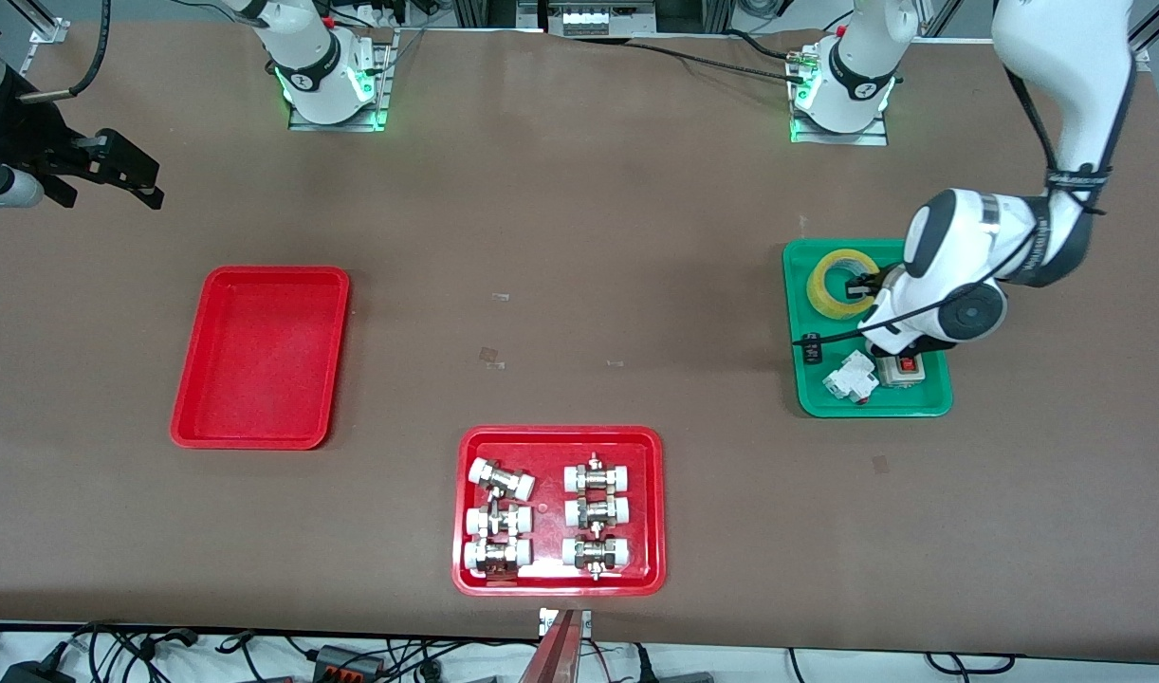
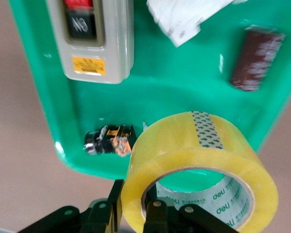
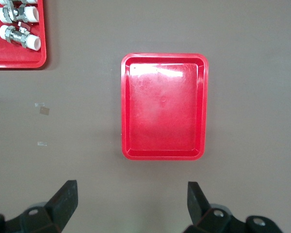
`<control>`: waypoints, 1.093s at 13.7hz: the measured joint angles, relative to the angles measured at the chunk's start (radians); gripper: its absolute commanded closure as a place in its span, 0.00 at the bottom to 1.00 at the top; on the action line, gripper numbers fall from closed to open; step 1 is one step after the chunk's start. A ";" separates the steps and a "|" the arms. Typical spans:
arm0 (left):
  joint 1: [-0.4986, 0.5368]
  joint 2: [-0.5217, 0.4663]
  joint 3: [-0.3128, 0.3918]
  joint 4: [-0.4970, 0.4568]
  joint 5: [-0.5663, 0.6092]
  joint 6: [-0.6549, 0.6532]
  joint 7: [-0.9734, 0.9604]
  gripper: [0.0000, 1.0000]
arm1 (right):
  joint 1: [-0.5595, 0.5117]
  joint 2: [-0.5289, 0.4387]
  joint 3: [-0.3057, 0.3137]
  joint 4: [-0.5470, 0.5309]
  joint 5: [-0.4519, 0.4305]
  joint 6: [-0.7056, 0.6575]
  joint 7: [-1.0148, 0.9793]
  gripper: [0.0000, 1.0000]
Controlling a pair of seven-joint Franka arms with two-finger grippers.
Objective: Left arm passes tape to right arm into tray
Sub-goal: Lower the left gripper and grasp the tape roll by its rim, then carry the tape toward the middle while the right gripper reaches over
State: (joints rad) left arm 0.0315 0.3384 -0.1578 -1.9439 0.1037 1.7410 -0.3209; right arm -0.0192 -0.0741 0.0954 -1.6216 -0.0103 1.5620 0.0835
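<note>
Left gripper (image 1: 864,285) at right of frame, raised above the green tray (image 1: 929,403), fingers pinching the wall of the tape (image 1: 831,285), one inside the core, one outside; roll already lifted clear of that tray. Right gripper (image 1: 115,175) at upper left, hanging over bare table, fingers spread wide, waiting. Red tray (image 1: 257,356) at left of centre, with nothing in it. Judged early: grasp made, handover and drop-off both left. Readable: "deli" printed on the tape's inner core, "NO" on the switch box (image 2: 94,41) beside it.
</note>
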 measured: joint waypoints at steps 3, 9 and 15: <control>-0.012 -0.016 -0.037 0.224 -0.013 -0.185 0.022 0.99 | 0.000 0.000 0.000 0.000 0.000 0.001 0.000 0.00; -0.031 -0.011 -0.126 0.530 -0.283 -0.237 0.032 0.99 | -0.001 0.003 0.000 0.007 0.000 0.006 0.000 0.00; -0.180 0.176 -0.143 0.684 -0.460 -0.007 -0.161 0.99 | -0.001 0.010 -0.001 0.007 0.000 0.000 0.000 0.00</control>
State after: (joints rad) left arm -0.1481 0.5145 -0.3005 -1.2603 -0.3559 1.7339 -0.4820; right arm -0.0198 -0.0638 0.0948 -1.6146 -0.0103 1.5617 0.0835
